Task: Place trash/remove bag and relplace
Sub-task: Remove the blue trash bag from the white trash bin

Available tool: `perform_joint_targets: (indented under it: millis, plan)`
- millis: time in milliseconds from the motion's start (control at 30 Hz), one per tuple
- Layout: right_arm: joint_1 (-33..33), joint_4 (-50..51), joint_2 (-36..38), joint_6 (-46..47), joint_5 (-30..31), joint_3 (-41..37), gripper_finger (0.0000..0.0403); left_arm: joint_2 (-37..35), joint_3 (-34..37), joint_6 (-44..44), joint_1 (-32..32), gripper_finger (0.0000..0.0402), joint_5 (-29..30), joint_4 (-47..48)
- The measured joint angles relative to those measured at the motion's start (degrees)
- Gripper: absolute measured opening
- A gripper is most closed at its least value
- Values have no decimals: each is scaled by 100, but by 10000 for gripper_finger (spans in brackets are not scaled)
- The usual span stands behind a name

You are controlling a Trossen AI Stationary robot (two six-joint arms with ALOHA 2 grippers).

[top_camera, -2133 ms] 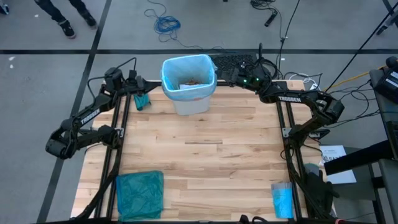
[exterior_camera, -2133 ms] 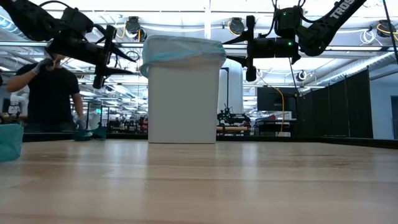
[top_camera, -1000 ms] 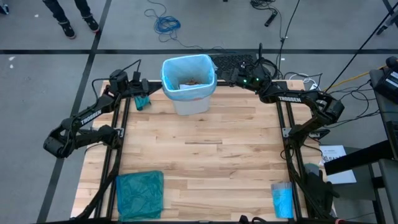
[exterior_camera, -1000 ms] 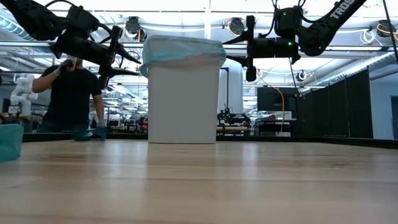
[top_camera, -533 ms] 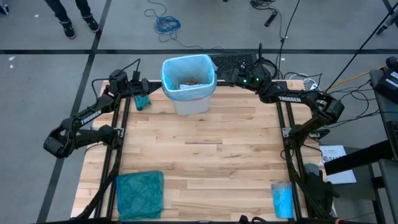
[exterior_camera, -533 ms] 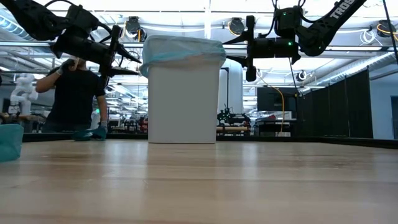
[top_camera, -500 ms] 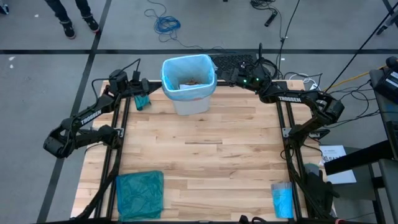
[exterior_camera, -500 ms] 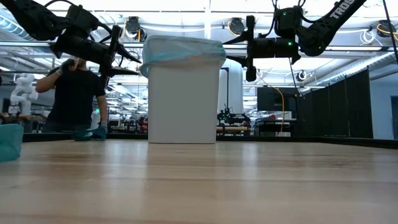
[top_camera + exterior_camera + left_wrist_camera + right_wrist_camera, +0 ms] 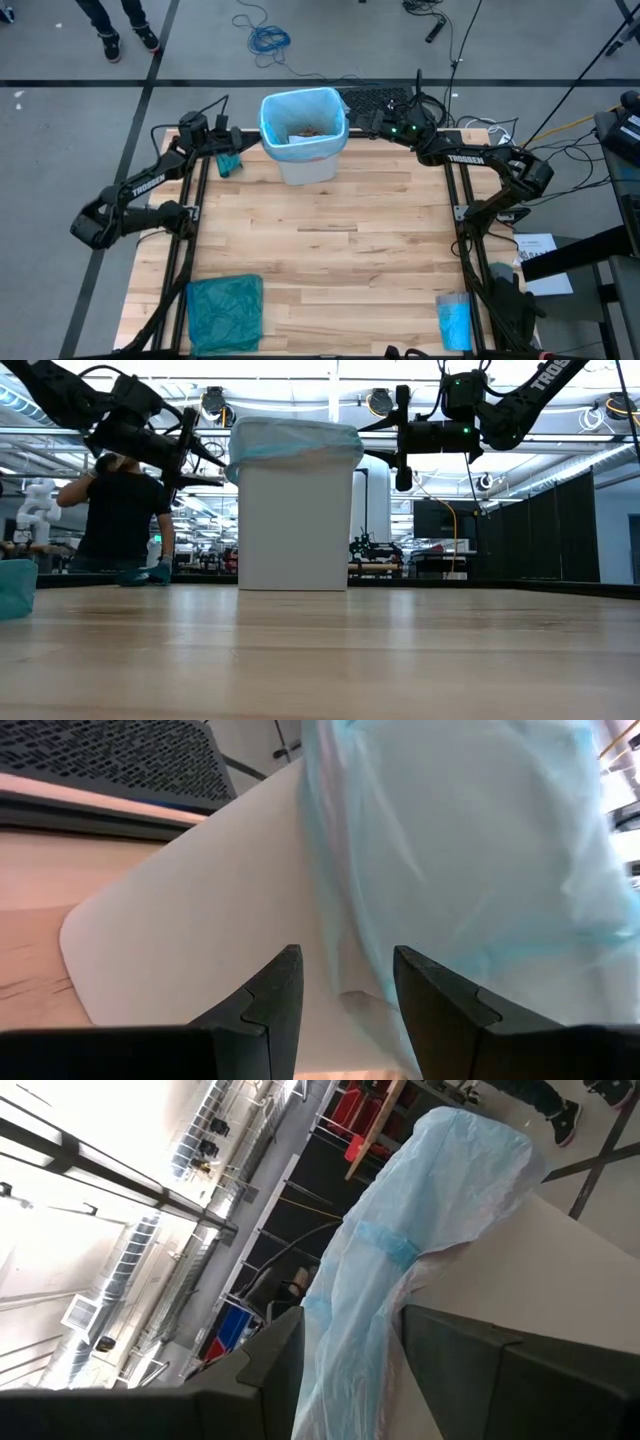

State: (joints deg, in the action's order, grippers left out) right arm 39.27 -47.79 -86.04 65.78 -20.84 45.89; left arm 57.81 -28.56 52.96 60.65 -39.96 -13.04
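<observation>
1 bin (image 9: 304, 160), 1 bag (image 9: 270, 112) — 2 grippers: left (image 9: 246, 140), right (image 9: 357, 118).

Non-task items on and around the table

A white bin (image 9: 308, 160) is seen upright at the far edge of the wood table (image 9: 330, 260). A teal bag (image 9: 224, 312) is laid at the near left corner, a blue roll (image 9: 454, 321) at the near right. A small teal item (image 9: 229, 163) sits left of the bin. A blue cable (image 9: 268, 40) is coiled on the floor. A person (image 9: 120, 510) is visible beyond the table.

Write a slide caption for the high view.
Both arms flank the white bin lined with the blue bag, trash inside.
</observation>
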Motion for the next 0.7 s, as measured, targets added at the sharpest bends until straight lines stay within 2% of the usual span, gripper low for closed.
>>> perform_joint_targets:
  millis: [133,233,333,433,500,700]
  plan:
    - [0,2,0,0,-1,0,160,64,0,-108,-85,151,180,-7]
    - [0,2,0,2,-2,0,160,67,0,-129,-116,134,351,-77]
    - [0,4,0,46,-2,0,159,67,0,-134,-116,94,336,-298]
    - [0,4,0,48,-1,0,152,66,0,-123,-116,31,319,-479]
    - [0,4,0,48,-1,0,138,65,0,-97,-116,9,308,-569]
    - [0,3,0,-22,-2,0,58,59,0,-75,-116,2,119,-634]
